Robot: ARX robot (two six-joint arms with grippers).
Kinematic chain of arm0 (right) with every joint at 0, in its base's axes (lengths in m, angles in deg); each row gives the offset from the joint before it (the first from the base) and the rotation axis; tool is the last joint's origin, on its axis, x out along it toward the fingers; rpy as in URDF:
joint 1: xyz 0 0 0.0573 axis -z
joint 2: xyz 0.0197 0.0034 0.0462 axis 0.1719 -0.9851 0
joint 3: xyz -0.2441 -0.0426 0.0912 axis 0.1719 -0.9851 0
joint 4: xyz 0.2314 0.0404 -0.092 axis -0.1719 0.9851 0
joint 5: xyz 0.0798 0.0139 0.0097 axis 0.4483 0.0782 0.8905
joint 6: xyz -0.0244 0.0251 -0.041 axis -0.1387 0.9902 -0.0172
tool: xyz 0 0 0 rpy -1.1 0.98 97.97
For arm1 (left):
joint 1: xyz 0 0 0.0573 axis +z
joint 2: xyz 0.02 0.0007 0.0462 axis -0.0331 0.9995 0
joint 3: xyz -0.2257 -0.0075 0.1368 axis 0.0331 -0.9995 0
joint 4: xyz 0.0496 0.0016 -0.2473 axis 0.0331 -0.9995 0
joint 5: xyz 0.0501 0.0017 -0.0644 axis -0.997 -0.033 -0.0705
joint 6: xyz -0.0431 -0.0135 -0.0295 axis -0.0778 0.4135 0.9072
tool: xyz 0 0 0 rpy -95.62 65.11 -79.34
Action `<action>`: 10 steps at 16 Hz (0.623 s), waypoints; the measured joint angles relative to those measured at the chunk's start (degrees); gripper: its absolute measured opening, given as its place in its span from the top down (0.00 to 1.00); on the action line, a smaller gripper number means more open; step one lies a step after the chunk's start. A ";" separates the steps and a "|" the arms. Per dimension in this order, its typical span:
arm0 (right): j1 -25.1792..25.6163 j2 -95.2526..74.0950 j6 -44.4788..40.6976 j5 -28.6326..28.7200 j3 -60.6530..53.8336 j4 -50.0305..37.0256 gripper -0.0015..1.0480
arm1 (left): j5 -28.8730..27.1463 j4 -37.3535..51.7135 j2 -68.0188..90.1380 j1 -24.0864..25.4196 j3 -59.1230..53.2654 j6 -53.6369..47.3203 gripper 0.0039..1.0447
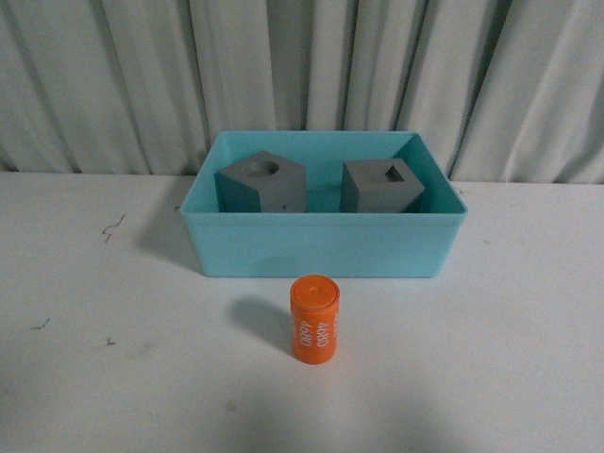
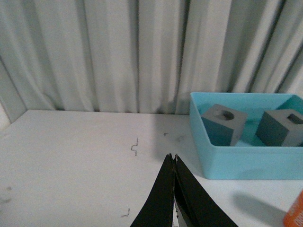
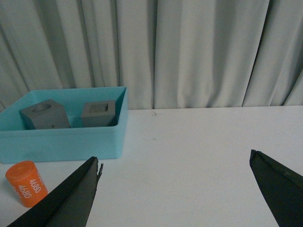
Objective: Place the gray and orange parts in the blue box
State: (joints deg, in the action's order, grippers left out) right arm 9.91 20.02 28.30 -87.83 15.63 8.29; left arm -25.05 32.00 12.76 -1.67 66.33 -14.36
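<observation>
- The orange cylinder (image 1: 315, 319) printed "4680" stands upright on the white counter (image 1: 491, 359) at the lower centre of the front view. It is just below the front wall of the blue box (image 1: 321, 247) and not touching it.
- The 2 gray cubes already lie inside the box. The one with the round recess (image 1: 262, 184) is at centre left and the one with the square recess (image 1: 380, 187) at centre right, so I judge the cylinder to be the only part left.
- The right jaws are spread wide and grasp nothing. The left jaws are clenched together, also on nothing.
- If the left jaws come down clenched, they will likely push the cylinder instead of straddling it.
- A glancing touch on 1 side could tip the cylinder. Being round, it would probably then roll across the counter.
- Its smooth curved side gives little purchase, so an off-centre or shallow grip may let it slip during the lift.
- The front wall is near, and a low carry could strike the rim and shove the box toward the curtain (image 1: 302, 66).
- If the cylinder is released over a cube, it may bounce or come to rest on top. The gap between the cubes looks the safer target.
</observation>
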 joint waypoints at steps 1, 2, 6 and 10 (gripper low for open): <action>0.00 -0.02 0.00 0.00 0.00 0.02 0.06 | 0.31 -0.46 -0.74 -0.09 -0.24 0.00 0.99; 0.00 -0.02 0.00 0.00 0.00 0.00 0.06 | 0.28 -1.01 -1.44 -0.15 -0.46 0.00 0.99; 0.00 0.00 0.00 0.00 0.00 0.00 0.06 | 0.46 -3.19 -6.64 -0.28 -2.75 -0.02 0.99; 0.00 0.00 0.00 -0.02 0.00 0.02 0.06 | 0.44 -9.31 -14.71 -0.28 -4.57 -0.04 0.99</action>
State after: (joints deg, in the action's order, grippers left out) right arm 9.91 20.02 28.30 -87.85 15.63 8.31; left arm -24.61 22.69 -1.95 -1.95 61.77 -14.40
